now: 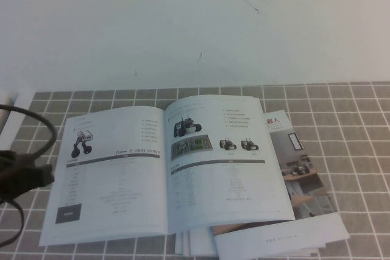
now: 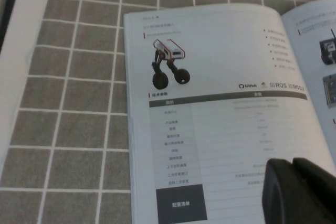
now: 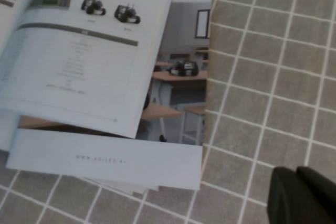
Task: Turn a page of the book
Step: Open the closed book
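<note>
Book: you see the book [image 1: 164,172] lying open and flat near the front edge of the counter [image 1: 341,126], about the middle.
Page: the page [image 1: 225,162] with black wheeled robots above a table is the right leaf, and it lies flat.
Under the book: a brochure [image 1: 301,178] with a room photo and loose white sheets [image 1: 280,238] show out toward the front right.
Left claw: your left claw [image 2: 302,192] is in the air just left of the left leaf; I cannot tell how its fingers stand.
Right claw: your right claw [image 3: 304,195] is pressed together, holding nothing, over bare tiles beside the brochure.
</note>
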